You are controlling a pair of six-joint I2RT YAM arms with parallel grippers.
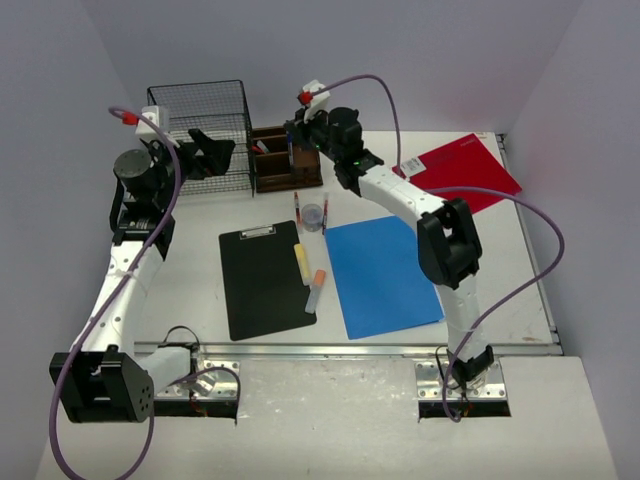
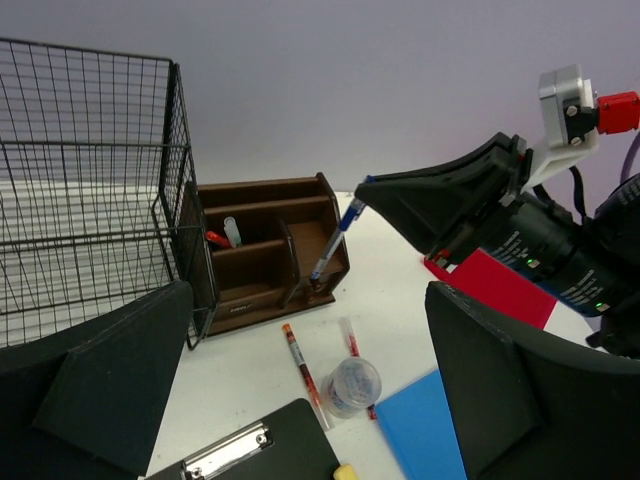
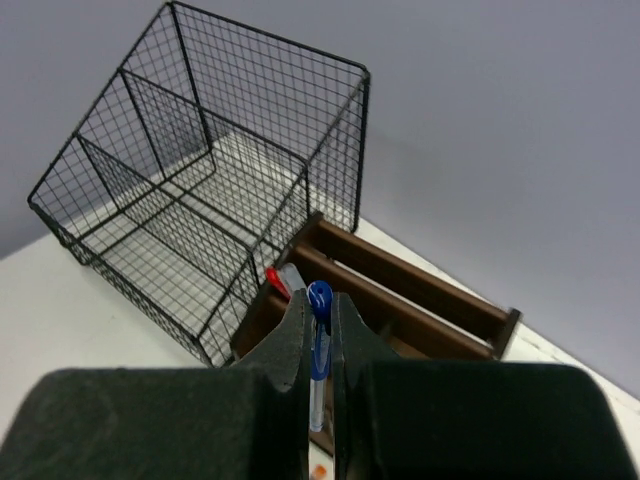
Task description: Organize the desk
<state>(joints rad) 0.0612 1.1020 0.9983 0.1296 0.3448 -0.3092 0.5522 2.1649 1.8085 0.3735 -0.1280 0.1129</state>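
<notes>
The white desk (image 1: pixel 190 285) has a silver rail (image 1: pixel 340 351) along its front edge. My right gripper (image 1: pixel 296 136) is shut on a blue pen (image 3: pixel 318 335). It holds the pen upright, tip down in the air by the brown wooden organizer (image 1: pixel 285 162) at the back. The left wrist view shows the pen (image 2: pixel 335 240) in the air in front of the organizer (image 2: pixel 250 265) with the right gripper's fingers (image 2: pixel 440 195) on its top. My left gripper (image 1: pixel 213 155) is open and empty, in the air beside the wire basket, its jaws wide apart (image 2: pixel 305 395).
A black wire basket (image 1: pixel 200 125) stands at the back left. On the desk lie a black clipboard (image 1: pixel 262 285), a yellow highlighter (image 1: pixel 301 262), an orange-capped marker (image 1: pixel 316 291), a blue folder (image 1: pixel 380 275), a red folder (image 1: pixel 465 170), a small clear jar (image 1: pixel 313 216) and two red pens (image 1: pixel 297 205).
</notes>
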